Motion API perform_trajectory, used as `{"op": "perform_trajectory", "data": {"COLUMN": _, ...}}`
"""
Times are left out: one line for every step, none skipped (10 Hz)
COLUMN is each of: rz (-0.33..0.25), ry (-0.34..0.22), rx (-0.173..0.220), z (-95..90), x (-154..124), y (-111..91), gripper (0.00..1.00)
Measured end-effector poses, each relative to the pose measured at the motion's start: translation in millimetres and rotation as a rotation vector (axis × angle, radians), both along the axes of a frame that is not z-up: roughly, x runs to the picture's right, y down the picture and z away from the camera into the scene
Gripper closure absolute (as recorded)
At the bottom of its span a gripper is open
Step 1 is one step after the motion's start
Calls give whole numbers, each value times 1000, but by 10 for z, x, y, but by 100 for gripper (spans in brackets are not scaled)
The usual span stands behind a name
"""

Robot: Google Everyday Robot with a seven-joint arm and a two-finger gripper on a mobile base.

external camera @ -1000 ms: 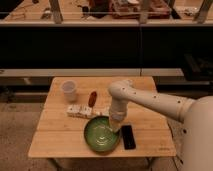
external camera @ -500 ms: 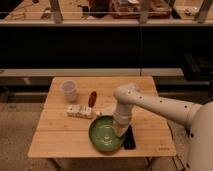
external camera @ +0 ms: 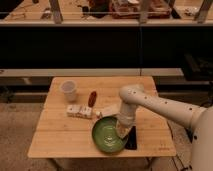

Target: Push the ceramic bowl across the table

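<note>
The ceramic bowl sits near the front edge of the surface, a little right of centre, with only a narrow strip of wood between its rim and that edge. The end effector reaches down at the bowl's right rim, touching or just inside it; whether its fingers are spread or closed cannot be told. A dark flat object lies just beside the bowl's right side, close to the front edge. The white arm comes in from the right, bends at a rounded joint above the surface and drops almost straight down to the bowl. Left of the bowl the front-left wood lies bare. Behind it are small pale blocks, then a reddish object and a white cup toward the far-left corner
</note>
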State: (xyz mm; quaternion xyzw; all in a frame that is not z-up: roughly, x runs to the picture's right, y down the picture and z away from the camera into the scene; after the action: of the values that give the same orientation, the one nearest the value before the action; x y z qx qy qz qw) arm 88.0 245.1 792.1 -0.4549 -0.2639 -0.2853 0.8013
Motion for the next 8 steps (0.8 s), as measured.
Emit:
{"op": "perform_trajectory", "data": {"rz": 8, "ry": 2, "rx": 0, "z": -8, "x": 13, "y": 4, "gripper": 97}}
{"op": "perform_trajectory", "data": {"rz": 17, "ry": -1, "rx": -4, "z": 7, "x": 64, "y": -18, "gripper": 97}}
{"op": "perform_trajectory", "data": {"rz": 23, "ry": -4, "rx": -10, "z": 36, "x": 98, "y": -38, "gripper": 97}}
{"op": "perform_trajectory", "data": {"rz": 29, "ry": -8, "rx": -14, "z": 45, "x": 109, "y": -52, "gripper": 97}}
{"op": "perform_trajectory", "data": {"rz": 42, "ry": -22, "rx": -19, "z": 50, "x": 101, "y": -54, "gripper": 97}}
{"op": "perform_trajectory", "data": {"rz": 56, "ry": -26, "rx": -18, "z": 57, "x": 125, "y": -55, "gripper": 97}}
{"op": "perform_trajectory", "data": {"rz": 56, "ry": -25, "rx": -17, "z": 95, "x": 156, "y": -84, "gripper": 97}}
{"op": "perform_trajectory", "data": {"rz": 54, "ry": -29, "rx": -18, "z": 139, "x": 169, "y": -124, "gripper": 97}}
